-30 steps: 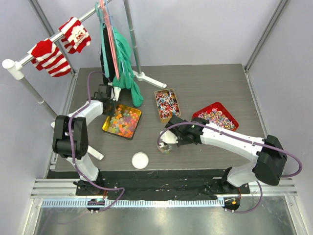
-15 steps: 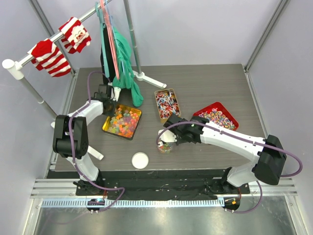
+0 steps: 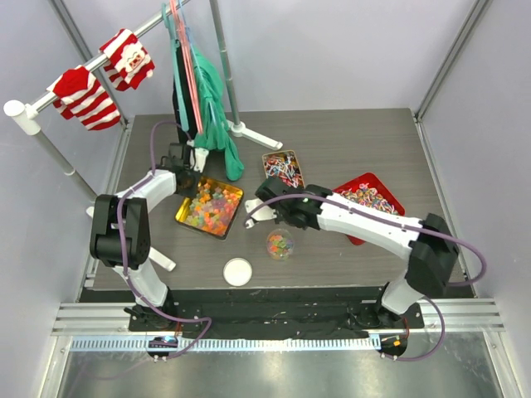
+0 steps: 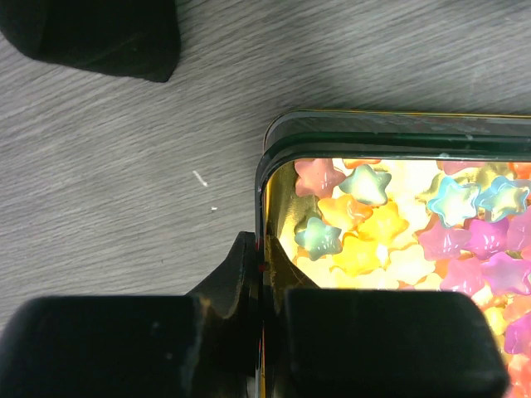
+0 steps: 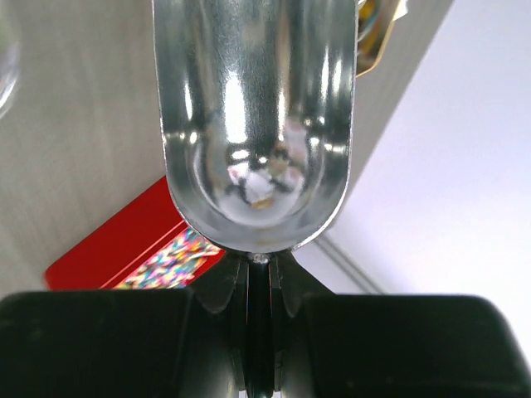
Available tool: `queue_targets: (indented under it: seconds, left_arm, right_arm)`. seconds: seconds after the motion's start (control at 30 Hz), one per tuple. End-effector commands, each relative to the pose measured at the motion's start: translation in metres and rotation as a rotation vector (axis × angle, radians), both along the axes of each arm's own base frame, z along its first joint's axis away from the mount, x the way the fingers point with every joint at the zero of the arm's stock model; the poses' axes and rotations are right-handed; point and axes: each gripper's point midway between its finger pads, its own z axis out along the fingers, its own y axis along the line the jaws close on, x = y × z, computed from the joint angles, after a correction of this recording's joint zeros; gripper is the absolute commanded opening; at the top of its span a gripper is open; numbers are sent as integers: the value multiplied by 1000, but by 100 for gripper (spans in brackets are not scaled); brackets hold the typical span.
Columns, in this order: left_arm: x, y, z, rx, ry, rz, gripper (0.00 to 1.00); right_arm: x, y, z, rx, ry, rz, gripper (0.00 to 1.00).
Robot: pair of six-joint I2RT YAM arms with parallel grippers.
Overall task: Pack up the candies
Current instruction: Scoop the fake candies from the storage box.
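So, three trays hold the candies [image 4: 373, 232]: gold tray [image 4: 398, 133] at 9 o'clock, red tray [image 3: 395, 206] at 3, small tin [image 3: 265, 166] at 12; one jar [image 3: 280, 244] at 6. My left gripper [image 4: 264, 319] pinches the gold tray's rim; my right gripper [image 5: 259, 332] clamps one scoop [image 5: 253, 124]. Bare table [image 3: 357, 137] at 1 o'clock.

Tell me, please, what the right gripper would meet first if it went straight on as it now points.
Probably the red tray or the bare table by its edge, its held scoop leading; height above the rim is unclear.
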Motion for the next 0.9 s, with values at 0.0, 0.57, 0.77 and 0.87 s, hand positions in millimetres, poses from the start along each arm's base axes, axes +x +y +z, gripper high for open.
queue_targets:
  seconds: [0.0,0.57,0.77,0.87]
  left_arm:
    - [13,-11,26,42,-89,-61,0]
    - [15,-27,34,130,-122,-111,0]
    - [11,-28,34,117,-120,-114,0]
    - [8,-30,35,108,-123,-121,0]
  right_arm:
    - [45,40,38,49,-219,17,1]
    - [72,110,11,-236,-342,232,1]
    - [69,130,-2,-322,-353,294,1]
    - [73,134,-14,-376,-349,306,1]
